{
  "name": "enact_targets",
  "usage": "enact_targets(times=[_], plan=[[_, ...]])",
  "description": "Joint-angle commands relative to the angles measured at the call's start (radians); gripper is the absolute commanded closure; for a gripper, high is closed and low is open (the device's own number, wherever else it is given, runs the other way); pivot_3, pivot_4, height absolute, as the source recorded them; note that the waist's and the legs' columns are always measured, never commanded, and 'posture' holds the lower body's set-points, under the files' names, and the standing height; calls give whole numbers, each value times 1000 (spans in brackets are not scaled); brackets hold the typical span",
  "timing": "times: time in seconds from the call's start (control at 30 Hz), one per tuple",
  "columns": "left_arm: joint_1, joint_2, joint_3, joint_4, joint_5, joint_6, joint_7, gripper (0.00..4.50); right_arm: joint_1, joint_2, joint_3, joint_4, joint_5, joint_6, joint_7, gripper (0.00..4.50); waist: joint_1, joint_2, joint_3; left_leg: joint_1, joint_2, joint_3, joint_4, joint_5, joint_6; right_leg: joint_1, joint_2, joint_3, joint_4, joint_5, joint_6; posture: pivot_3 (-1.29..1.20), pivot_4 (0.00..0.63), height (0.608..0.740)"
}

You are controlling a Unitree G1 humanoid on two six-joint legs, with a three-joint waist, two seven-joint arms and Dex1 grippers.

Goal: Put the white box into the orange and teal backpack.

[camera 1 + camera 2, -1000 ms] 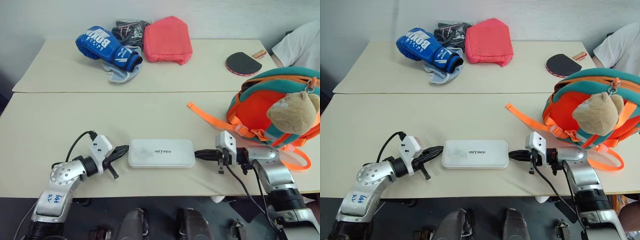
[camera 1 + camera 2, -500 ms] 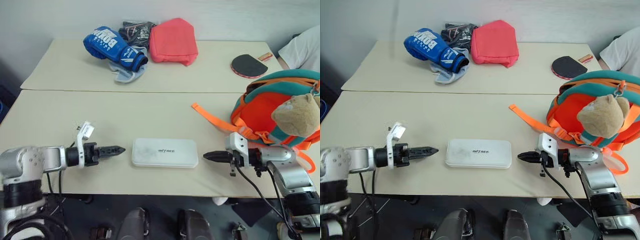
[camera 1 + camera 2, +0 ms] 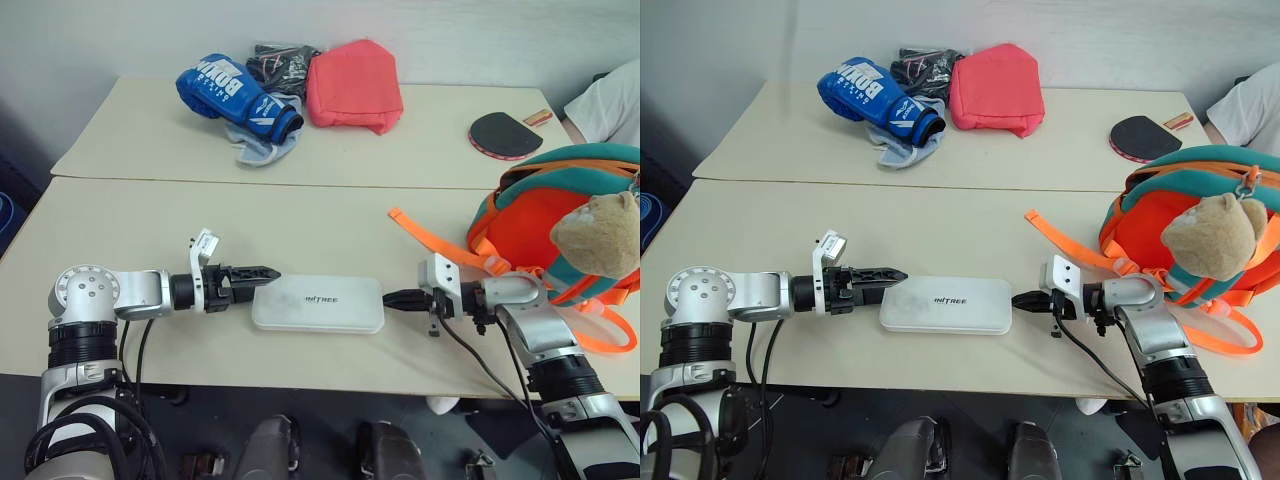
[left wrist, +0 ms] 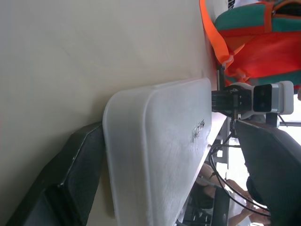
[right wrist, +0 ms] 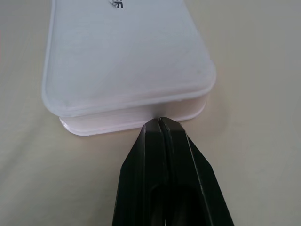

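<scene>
The white box (image 3: 317, 304) lies flat on the near counter (image 3: 200, 230), lettering up, long side across the robot's front. It sits between the 2 tools, well short of the orange and teal backpack (image 3: 545, 215), which stands at the right end of the same counter with a tan plush bear (image 3: 598, 236) hanging on its front and an orange strap (image 3: 435, 238) trailing across the surface toward the box.

The left tool (image 3: 258, 272) points level at the box's left end. Its fingers (image 4: 70, 179) are spread apart; in the left wrist view 1 dark finger lies beside the box's rounded near edge and the other rises at the opposite side, so the box end sits in the gap between them, not gripped.

The right tool (image 3: 392, 298) points at the box's right end with its 2 fingers (image 5: 164, 155) pressed together, clenched on nothing. In the right wrist view the joined tips meet the middle of the box's short end wall.

On the far counter (image 3: 420, 140) lie a blue boxing glove (image 3: 236, 93), a dark bundle (image 3: 283, 62) behind it, a coral-red pouch (image 3: 354, 85), and a black table-tennis paddle (image 3: 505, 133). A person's white sleeve (image 3: 608, 100) shows at the right edge.
</scene>
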Motion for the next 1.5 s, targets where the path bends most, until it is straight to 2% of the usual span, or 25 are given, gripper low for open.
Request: enact_targets(times=[0.03,0.17,0.3,0.47,0.57,0.67,0.7,0.73,0.83,1.0,1.2,1.33,1.43,1.5], plan=[[24,-71,-22,49,-172,38,127,570,-8,33,26,-14,9,-22,6,4500,0,0,0,0,0,0,0,0,0,0,0,0,0,0,0,0,150,740],[67,-11,-37,0,-284,38,213,1593,8,30,19,-18,7,-25,4,4500,-4,-1,0,0,0,0,0,0,0,0,0,0,0,0,0,0,150,740],[96,65,-25,-9,-339,35,261,1593,18,22,8,-12,5,-34,3,4500,-17,-1,0,0,1,0,-1,0,-1,-1,1,2,0,0,0,0,150,740],[91,144,-14,-66,-293,14,248,1593,37,20,0,-13,6,-39,-4,4500,-26,-1,0,-1,1,1,-2,0,-1,-2,2,2,0,0,0,0,150,740],[90,197,-44,-107,-261,35,208,1019,41,22,1,-9,5,-45,-8,4500,-28,-1,0,-1,1,2,-2,0,-2,-3,3,4,0,0,0,0,150,740],[92,230,-53,-100,-232,37,179,159,40,25,2,-6,5,-47,-12,4500,-27,-1,0,-1,1,3,-3,0,-2,-3,4,5,-1,0,0,0,150,740],[94,243,-61,-100,-228,37,163,12,40,25,2,-5,5,-47,-13,4500,-27,-1,0,-1,1,3,-2,0,-2,-4,4,5,0,0,0,0,150,740],[97,260,-72,-98,-221,37,151,12,39,25,2,-4,4,-49,-14,4500,-28,-1,0,-1,1,3,-3,-1,-3,-4,4,5,-1,0,0,0,150,740],[117,325,-129,-66,-314,38,104,12,40,27,2,1,5,-53,-16,4500,-32,-1,0,-1,2,4,-3,-2,-6,-5,3,7,0,0,0,0,150,740],[141,278,-198,-87,-434,19,133,12,39,39,14,-3,5,-52,-22,4500,-32,-1,0,-1,2,4,-3,-2,-6,-5,1,9,-1,0,0,0,150,740],[163,220,-273,-121,-570,-110,254,12,33,47,18,-3,5,-51,-24,4500,-29,-1,0,0,2,4,-2,-2,-6,-4,0,10,-1,0,0,0,150,740],[162,186,-304,-153,-612,-177,305,12,34,50,19,-4,6,-50,-23,4500,-22,-1,0,0,2,3,-2,-3,-6,-3,0,11,-4,0,0,0,150,740],[155,157,-310,-169,-620,-219,319,617,37,47,18,0,5,-53,-20,4500,-22,-1,0,0,1,3,-2,-3,-6,-3,0,12,-4,0,0,0,150,740],[157,159,-309,-185,-624,-207,293,1197,40,41,12,3,5,-55,-22,4500,-23,-1,0,0,1,3,-2,-2,-4,-3,1,12,-4,0,0,0,150,740]])
